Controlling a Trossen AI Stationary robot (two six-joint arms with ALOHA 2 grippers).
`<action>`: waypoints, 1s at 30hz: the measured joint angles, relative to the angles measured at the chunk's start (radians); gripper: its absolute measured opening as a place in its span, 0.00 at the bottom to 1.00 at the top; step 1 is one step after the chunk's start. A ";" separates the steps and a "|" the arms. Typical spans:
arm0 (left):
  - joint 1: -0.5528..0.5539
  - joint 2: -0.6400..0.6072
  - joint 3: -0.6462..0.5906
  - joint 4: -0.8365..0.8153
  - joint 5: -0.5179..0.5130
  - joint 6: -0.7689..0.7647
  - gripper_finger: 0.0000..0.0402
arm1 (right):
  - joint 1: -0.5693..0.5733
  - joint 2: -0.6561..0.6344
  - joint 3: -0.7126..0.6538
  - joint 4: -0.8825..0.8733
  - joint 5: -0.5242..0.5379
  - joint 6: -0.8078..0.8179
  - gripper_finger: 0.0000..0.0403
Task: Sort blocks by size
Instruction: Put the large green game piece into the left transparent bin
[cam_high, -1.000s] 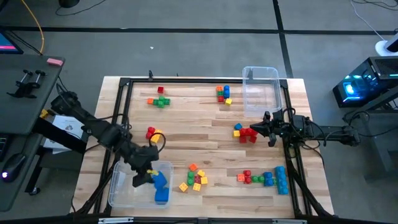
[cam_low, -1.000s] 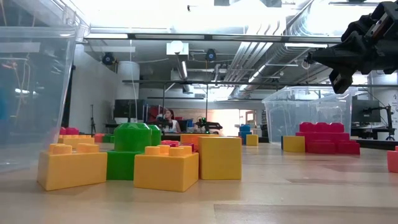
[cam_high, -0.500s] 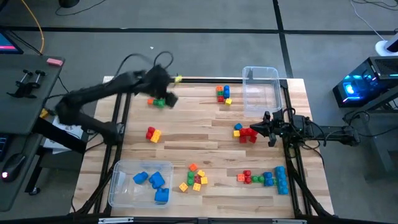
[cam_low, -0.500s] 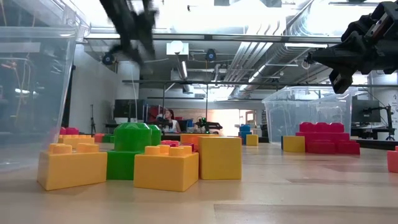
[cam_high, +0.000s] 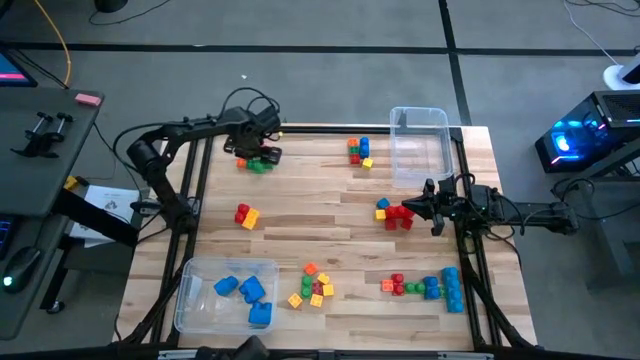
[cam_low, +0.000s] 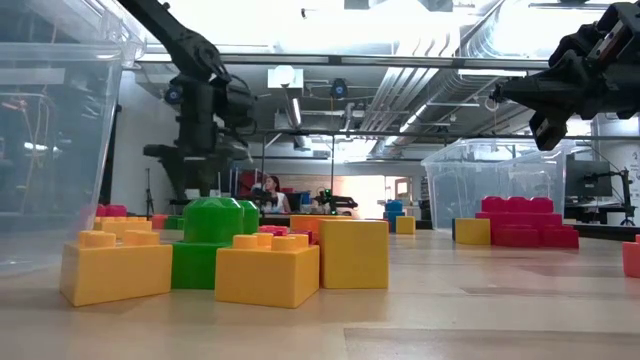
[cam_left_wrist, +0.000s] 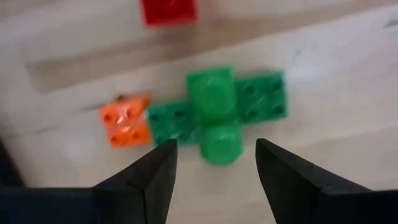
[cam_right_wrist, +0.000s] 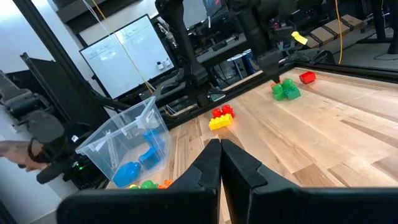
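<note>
My left gripper (cam_left_wrist: 214, 149) hangs open, pointing down, just above a green block cluster (cam_left_wrist: 217, 112) at the table's far left. Its fingers stand on either side of the cluster's near part, and I see no touch. An orange cube (cam_left_wrist: 126, 120) sits against the green blocks, and a red cube (cam_left_wrist: 169, 9) lies just beyond. From above, the gripper (cam_high: 256, 150) stands over the green blocks (cam_high: 264, 164). My right gripper (cam_right_wrist: 221, 155) waits shut and level at the table's right edge (cam_high: 432, 206), holding nothing.
A clear bin (cam_high: 190, 300) at the near left holds blue blocks (cam_high: 250, 295). Another clear bin (cam_high: 420, 150) stands at the far right. Block clusters lie at left middle (cam_high: 245, 214), far middle (cam_high: 359, 150), beside my right gripper (cam_high: 396, 213), near middle (cam_high: 312, 285) and near right (cam_high: 430, 286).
My left gripper has risen from over the near-left bin, swung toward the table's far edge and come down over the green blocks, rolling about its own axis on the way. The blocks have not moved.
</note>
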 joint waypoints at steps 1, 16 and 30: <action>-0.005 0.000 0.000 0.026 -0.005 -0.014 0.50 | 0.000 0.000 0.000 0.000 0.000 0.000 0.01; -0.002 0.095 0.000 0.081 -0.027 -0.117 0.50 | 0.000 0.000 0.000 0.000 0.000 0.000 0.01; -0.002 0.051 0.000 0.123 -0.030 -0.113 0.22 | 0.000 0.000 0.000 0.000 0.000 0.000 0.01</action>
